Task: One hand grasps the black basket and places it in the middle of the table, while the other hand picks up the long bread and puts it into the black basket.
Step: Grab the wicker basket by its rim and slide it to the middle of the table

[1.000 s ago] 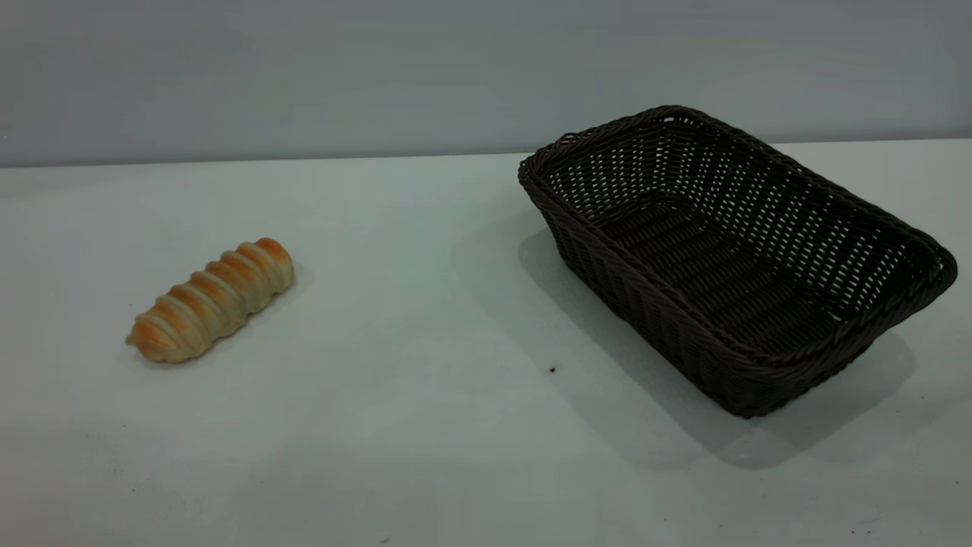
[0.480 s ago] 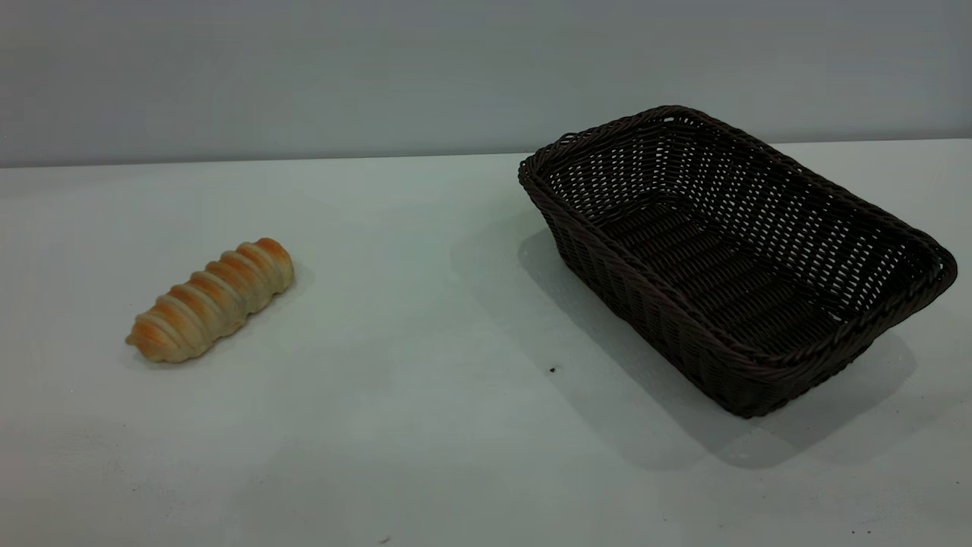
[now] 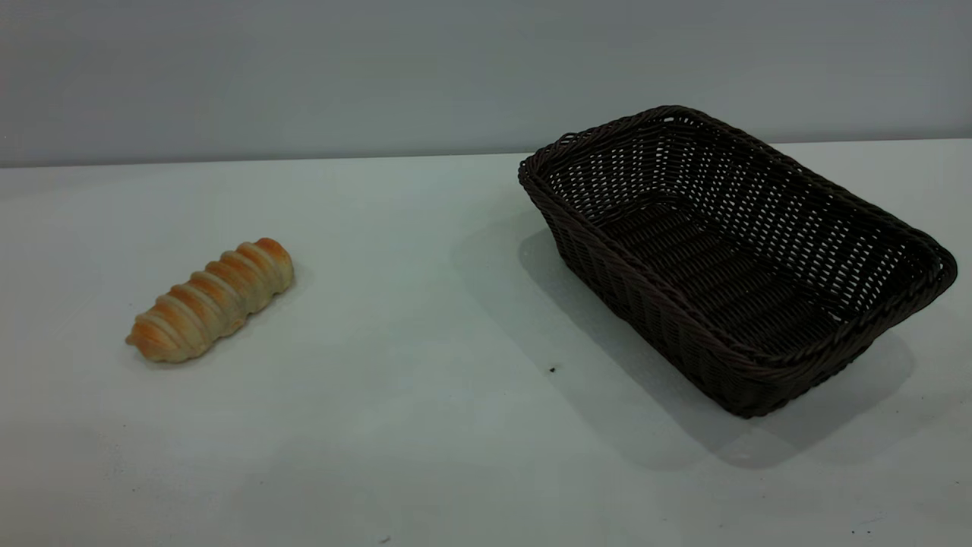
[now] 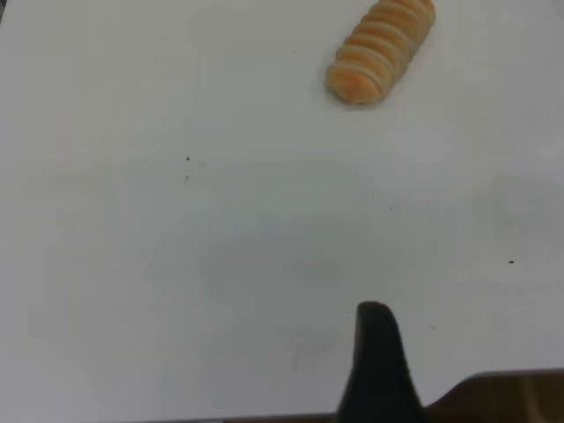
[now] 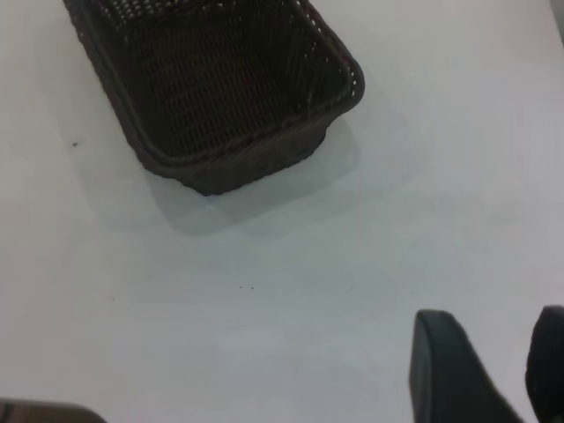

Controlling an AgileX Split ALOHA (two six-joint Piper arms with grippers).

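Note:
The long bread [image 3: 210, 300] lies on the left of the white table [image 3: 425, 304], golden with pale ridges. The black basket [image 3: 729, 251] stands empty on the right, set at an angle. Neither gripper shows in the exterior view. In the left wrist view, a dark part of my left gripper [image 4: 379, 352] hangs over bare table near its front edge, well short of the bread [image 4: 381, 51]. In the right wrist view, my right gripper [image 5: 493, 319] is open and empty over bare table, well apart from the basket [image 5: 220, 88].
A grey wall runs behind the table's far edge. A few tiny dark specks [image 3: 552, 370] dot the tabletop. The table's near edge [image 4: 502, 377] shows beside the left gripper.

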